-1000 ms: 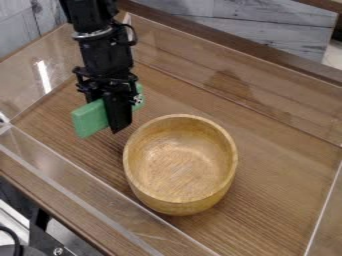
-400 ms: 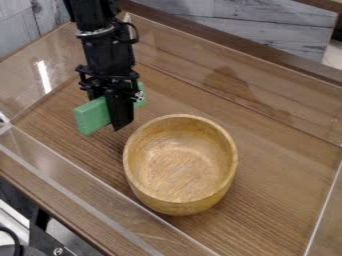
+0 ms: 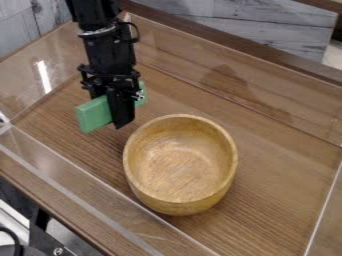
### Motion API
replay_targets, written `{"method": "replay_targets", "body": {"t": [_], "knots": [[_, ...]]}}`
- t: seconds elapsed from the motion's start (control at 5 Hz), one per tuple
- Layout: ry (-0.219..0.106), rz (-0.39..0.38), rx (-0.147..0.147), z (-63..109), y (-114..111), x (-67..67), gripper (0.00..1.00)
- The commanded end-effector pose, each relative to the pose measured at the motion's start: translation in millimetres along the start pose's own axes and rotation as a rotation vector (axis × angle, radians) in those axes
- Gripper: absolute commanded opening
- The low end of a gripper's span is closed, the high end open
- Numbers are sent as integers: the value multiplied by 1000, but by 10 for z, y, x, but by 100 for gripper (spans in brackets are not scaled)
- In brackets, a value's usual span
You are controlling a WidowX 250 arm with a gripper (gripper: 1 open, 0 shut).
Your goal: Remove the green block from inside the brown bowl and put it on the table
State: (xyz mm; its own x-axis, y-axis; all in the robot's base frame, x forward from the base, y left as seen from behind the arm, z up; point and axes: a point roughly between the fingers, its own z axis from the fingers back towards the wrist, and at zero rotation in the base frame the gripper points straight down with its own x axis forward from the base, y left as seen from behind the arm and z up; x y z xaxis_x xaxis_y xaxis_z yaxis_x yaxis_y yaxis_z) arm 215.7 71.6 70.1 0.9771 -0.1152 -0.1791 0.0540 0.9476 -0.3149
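Note:
The green block (image 3: 90,114) is held on its long edge, tilted, just left of the brown bowl (image 3: 174,200) and low over the table (image 3: 254,90). My gripper (image 3: 114,119) points steeply down and is shut on the block's middle. Its black fingers cover part of the block. Whether the block's lower edge touches the wood, I cannot tell. The bowl sits upright at the centre, and nothing lies in its pale inside.
Clear plastic walls (image 3: 80,215) edge the tabletop along the front and left. A grey wall runs behind the far side. The black arm rises from the gripper toward the top left corner.

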Motion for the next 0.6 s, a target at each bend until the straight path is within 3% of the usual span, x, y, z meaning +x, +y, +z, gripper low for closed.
{"method": "replay_targets", "body": {"t": [0.0,0.4], "knots": [[-52,-2,23,151,52,76,0],[-53,2,17,148,106,100,0]]}}
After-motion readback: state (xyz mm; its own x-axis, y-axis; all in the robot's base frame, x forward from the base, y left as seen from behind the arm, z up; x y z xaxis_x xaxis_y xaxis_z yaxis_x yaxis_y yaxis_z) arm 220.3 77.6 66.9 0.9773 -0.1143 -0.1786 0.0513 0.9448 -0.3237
